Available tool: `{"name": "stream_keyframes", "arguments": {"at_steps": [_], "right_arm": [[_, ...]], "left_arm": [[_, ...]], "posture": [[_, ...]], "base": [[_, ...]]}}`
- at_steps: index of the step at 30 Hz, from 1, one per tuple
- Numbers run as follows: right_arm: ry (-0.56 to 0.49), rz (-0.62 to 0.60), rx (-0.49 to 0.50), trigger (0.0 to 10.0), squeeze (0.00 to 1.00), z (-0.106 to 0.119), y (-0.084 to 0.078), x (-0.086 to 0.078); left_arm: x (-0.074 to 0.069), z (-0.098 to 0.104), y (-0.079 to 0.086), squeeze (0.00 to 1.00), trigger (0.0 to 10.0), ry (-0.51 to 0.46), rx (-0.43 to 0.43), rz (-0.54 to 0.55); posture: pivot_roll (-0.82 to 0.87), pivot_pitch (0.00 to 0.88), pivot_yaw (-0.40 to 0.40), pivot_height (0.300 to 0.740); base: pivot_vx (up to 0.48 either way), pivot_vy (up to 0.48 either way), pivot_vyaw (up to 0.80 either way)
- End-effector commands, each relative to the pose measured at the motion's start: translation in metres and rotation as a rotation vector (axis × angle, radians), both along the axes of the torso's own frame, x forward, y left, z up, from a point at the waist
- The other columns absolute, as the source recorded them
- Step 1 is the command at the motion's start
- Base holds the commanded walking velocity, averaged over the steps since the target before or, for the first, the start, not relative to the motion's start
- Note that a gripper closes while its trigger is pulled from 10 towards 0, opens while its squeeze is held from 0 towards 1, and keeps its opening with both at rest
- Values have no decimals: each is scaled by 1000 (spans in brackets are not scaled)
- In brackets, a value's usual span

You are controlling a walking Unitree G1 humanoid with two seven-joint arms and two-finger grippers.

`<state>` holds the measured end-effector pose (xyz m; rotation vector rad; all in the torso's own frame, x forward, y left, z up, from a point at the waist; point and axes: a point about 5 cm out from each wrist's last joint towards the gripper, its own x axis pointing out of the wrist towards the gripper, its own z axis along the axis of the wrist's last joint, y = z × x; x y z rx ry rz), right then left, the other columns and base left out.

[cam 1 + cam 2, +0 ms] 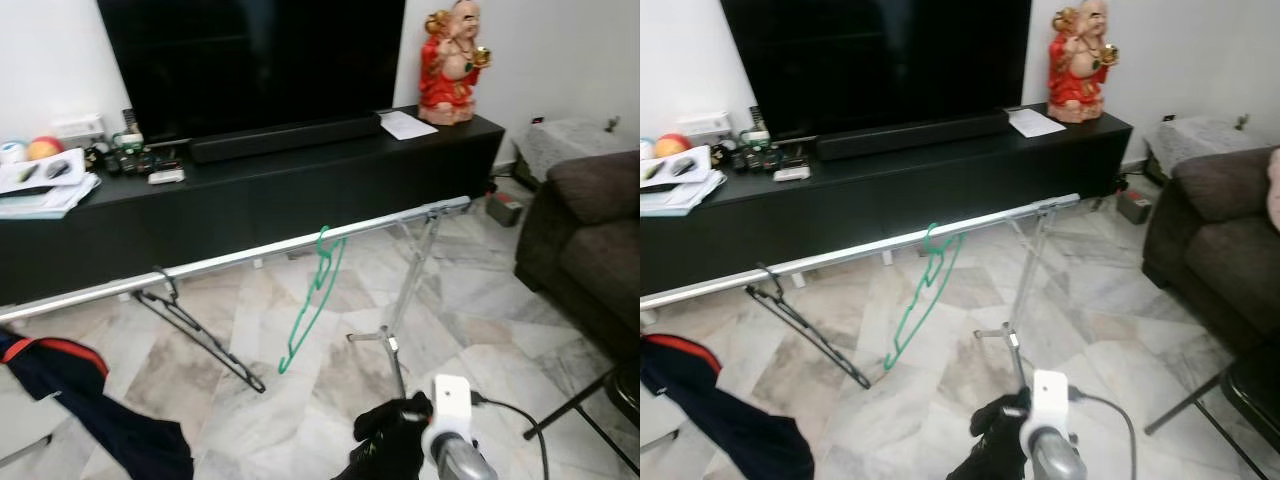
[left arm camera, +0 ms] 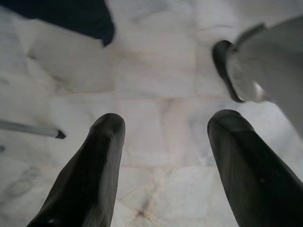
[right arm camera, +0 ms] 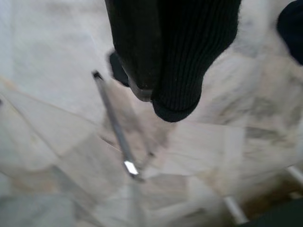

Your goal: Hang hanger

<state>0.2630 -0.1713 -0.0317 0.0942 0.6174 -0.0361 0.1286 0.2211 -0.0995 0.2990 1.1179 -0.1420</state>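
Thin green plastic hanger (image 1: 315, 298) hooked on long silver metal rail (image 1: 250, 257), slanting down to the near left. Left gripper (image 2: 163, 163) fingers wide apart over the floor. Right gripper (image 1: 392, 432) low and near; cannot tell open or closed.

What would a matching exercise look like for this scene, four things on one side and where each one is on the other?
Things:
1. green hanger
2. black hanger
3. red statue
4. sofa

Places:
A. on the TV cabinet's right end
B. hooked mid-rail
C. by the right edge of the room
D. hooked on the rail's left part

Pairs: 1-B, 2-D, 3-A, 4-C
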Motion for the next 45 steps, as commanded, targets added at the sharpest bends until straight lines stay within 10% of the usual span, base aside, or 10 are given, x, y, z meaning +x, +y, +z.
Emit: {"name": "stream_keyframes", "arguments": {"at_steps": [1, 14, 35, 45], "right_arm": [[-54, -42, -7, 10000, 0, 6, -11, 3], [-89, -70, -11, 10000, 0, 7, -25, -3], [-114, -29, 28, 10000, 0, 14, -4, 10], [-107, -6, 38, 10000, 0, 12, 2, 7]], "left_arm": [[-5, -3, -7, 0, 10000, -1, -25, -4], [-26, -11, -27, 0, 10000, 22, -68, 20], [-10, -2, -5, 0, 10000, -119, 68, 92], [-10, 0, -10, 0, 10000, -187, -4, 157]], "posture": [[-61, 57, 50, 740], [-108, 97, 36, 740], [-63, 71, 22, 740], [-62, 71, 11, 740]], "base": [[0, 0, 0], [0, 0, 0], [0, 0, 0], [0, 0, 0]]}}
